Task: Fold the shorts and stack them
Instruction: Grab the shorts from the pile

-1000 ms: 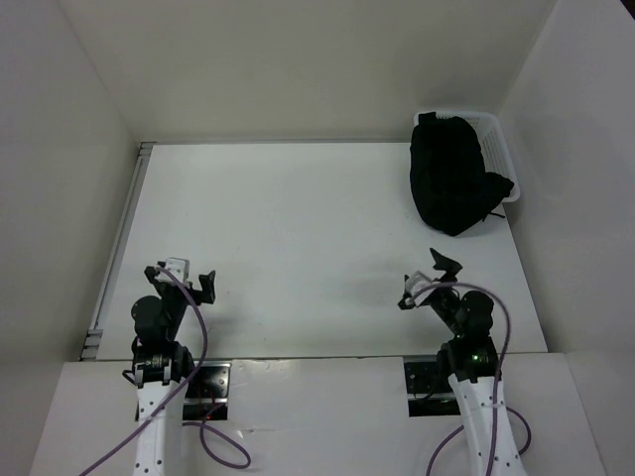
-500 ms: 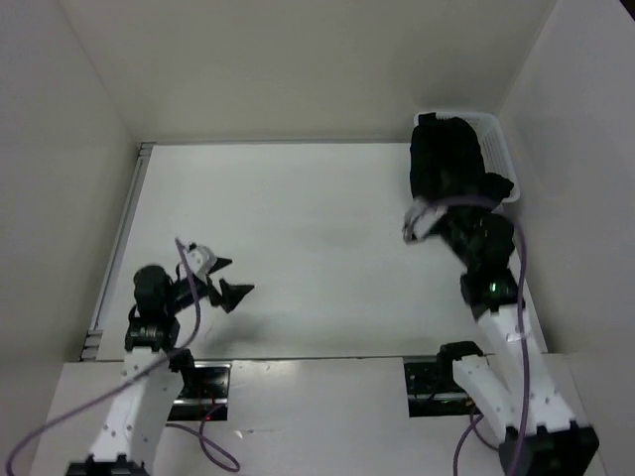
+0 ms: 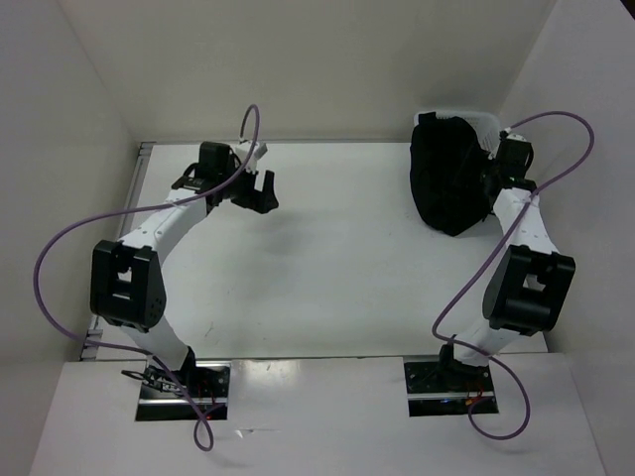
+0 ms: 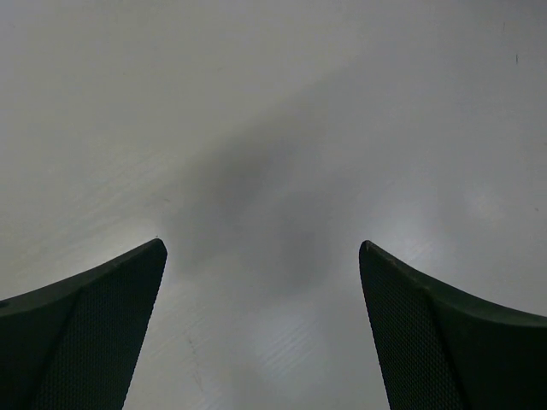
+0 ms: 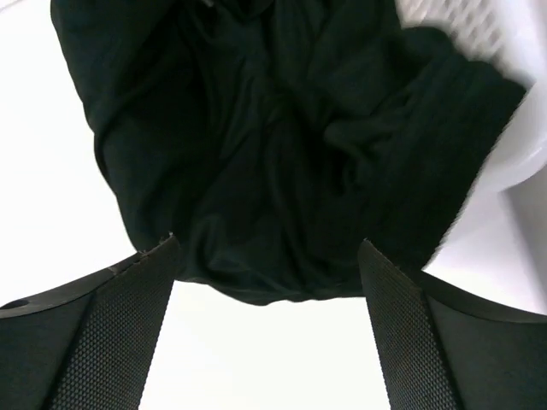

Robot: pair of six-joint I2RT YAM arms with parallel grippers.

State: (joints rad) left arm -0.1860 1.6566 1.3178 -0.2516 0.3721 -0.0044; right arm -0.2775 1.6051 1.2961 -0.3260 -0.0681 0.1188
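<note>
1. Where both arms reach out over it, the white table (image 3: 327, 268) is the largest thing in sight. It lies bare beneath and ahead of the fingers of the left gripper (image 4: 261, 243), and the left wrist view shows only its surface and a soft shadow beyond the tips.
2. The left arm (image 3: 167, 220) arches toward the far-left part of the table. The right arm (image 3: 526, 223) stretches to the far-right corner.
3. The shorts (image 5: 256, 145) are a crumpled black bundle lying directly ahead of the fingers of the right gripper (image 5: 267, 242). Their lowest fold dips toward the gap between the two tips. The bundle spills out of the basket and down onto the table. It is well apart from the left fingers, across the table's width.
4. The white mesh basket (image 5: 466, 26) stands beyond the right fingertips, up and to the right in the right wrist view. Fabric hangs over its near edge.
5. The right gripper's fingers are spread wide and released, grasping nothing. Whether their tips touch the fabric cannot be told.
6. The left gripper's fingers are likewise parted and released, with nothing between them but bare table.
</note>
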